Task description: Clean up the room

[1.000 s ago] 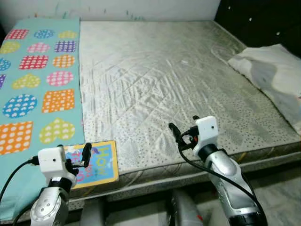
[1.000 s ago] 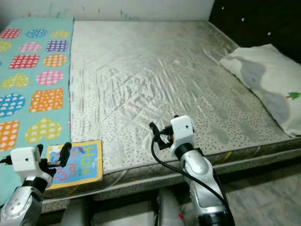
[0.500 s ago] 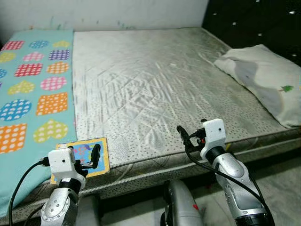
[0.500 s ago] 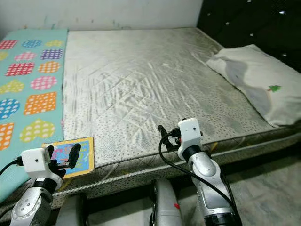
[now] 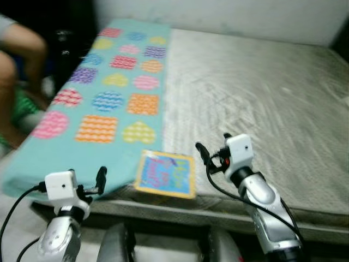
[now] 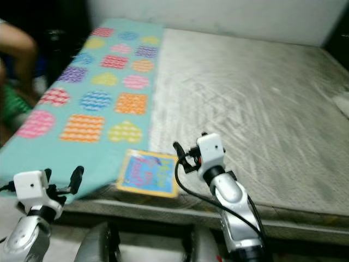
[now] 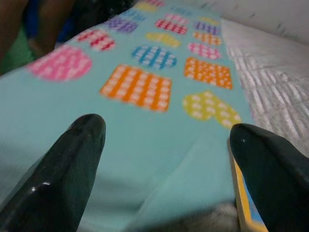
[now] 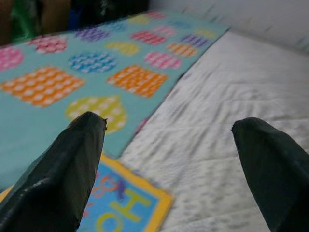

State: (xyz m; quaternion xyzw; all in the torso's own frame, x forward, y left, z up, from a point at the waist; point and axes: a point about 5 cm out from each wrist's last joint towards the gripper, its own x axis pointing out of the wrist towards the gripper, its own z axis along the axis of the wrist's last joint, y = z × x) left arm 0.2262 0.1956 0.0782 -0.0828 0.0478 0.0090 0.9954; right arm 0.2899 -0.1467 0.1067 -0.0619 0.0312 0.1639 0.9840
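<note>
Black fingers of my right gripper (image 8: 166,164) stand spread wide with nothing between them, hovering above the near edge of the bed; my left gripper (image 7: 164,159) is likewise parted and empty, held lower at the bed's near left corner. Just below and to the left of my right fingers lies the picture book (image 5: 166,174), flat on the mattress near its front edge, its yellow border and blue cover facing up, its left side touching or just overlapping the teal mat (image 5: 109,103). That book looks to me like the thing to tidy, so I judge I am in the approach step, lining myself up with it, with no grasp begun

My next move, as I see it, calls for bringing one gripper down to the book's near edge. It lies flat against soft bedding, so a finger has to slip under the cover or draw it out over the mattress edge first. A thin, stiff cover could skid away on the slippery quilted mattress (image 5: 262,93)

Further out, the teal mat with its coloured hearts and squares covers the left part of the bed, and the grey quilted mattress stretches bare to the right. Beyond the mat's left edge a person (image 5: 16,71) sits or stands close by, two bare legs in view; I should keep my left arm's swing well clear of them. The head views are blurred, so fine detail on the book is hard to read
</note>
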